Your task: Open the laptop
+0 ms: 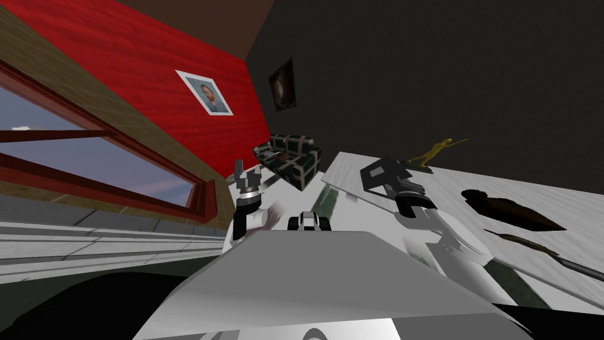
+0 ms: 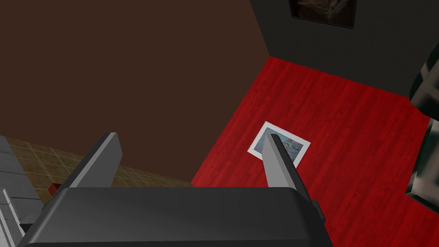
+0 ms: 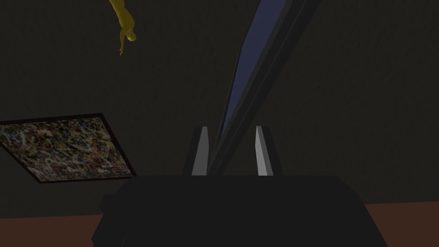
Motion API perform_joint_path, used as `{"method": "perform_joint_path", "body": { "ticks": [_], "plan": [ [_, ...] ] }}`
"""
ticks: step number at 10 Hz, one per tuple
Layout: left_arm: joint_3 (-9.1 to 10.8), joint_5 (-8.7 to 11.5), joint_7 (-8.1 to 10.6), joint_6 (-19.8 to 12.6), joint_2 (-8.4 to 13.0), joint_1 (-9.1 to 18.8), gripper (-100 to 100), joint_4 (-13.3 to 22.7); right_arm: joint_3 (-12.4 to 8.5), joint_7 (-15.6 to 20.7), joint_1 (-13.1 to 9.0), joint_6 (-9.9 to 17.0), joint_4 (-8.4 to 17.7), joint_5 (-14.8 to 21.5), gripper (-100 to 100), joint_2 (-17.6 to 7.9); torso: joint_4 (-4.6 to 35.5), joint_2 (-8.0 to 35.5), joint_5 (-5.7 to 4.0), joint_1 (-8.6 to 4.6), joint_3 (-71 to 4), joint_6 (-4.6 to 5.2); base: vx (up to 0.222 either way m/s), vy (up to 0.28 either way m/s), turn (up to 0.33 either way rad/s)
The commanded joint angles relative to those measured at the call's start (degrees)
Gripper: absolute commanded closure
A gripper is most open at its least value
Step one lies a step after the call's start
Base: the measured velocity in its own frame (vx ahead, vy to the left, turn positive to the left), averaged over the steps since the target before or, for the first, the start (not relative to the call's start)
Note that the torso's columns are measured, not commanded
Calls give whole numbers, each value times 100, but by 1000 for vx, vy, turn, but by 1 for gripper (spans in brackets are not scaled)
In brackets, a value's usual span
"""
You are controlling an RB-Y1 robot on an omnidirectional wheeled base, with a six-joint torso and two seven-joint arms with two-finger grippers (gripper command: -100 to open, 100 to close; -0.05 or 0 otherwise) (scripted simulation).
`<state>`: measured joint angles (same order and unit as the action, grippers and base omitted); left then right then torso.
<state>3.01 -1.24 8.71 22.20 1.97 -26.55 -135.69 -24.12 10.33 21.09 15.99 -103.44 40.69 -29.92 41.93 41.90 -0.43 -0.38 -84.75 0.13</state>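
Laptop (image 1: 382, 172): lid raised, near bench (image 1: 448, 192) edge
My right jaws: spread around lid edge
My left jaws: spread, empty

You have a white tabletop (image 1: 584, 212), laptop (image 1: 380, 172) on it, yellow figurine (image 1: 436, 150) just beyond, dark brown lump (image 1: 507, 209) well apart

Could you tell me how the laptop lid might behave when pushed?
The laptop lid looks thin and rigid, so it probably swings as one piece. Its smooth faces might slip from the right gripper.
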Motion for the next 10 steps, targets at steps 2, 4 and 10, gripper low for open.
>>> {"method": "perform_joint_path", "body": {
  "ticks": [2,4,10],
  "plan": [
    [0,0,0,0,0,0,0,0,-131,-80,-303,-558,465,35,100,513,-5,2,-11,7,4,-24,7,-42,-115],
    [0,0,0,0,0,1,0,0,-185,-111,-441,-873,669,52,100,704,-8,2,-16,4,4,-26,2,-32,-91],
    [0,0,0,0,0,1,0,1,-404,-237,-992,-1807,1374,121,100,1468,-16,-21,-16,33,-9,-63,1,-35,-106]
  ]
}}
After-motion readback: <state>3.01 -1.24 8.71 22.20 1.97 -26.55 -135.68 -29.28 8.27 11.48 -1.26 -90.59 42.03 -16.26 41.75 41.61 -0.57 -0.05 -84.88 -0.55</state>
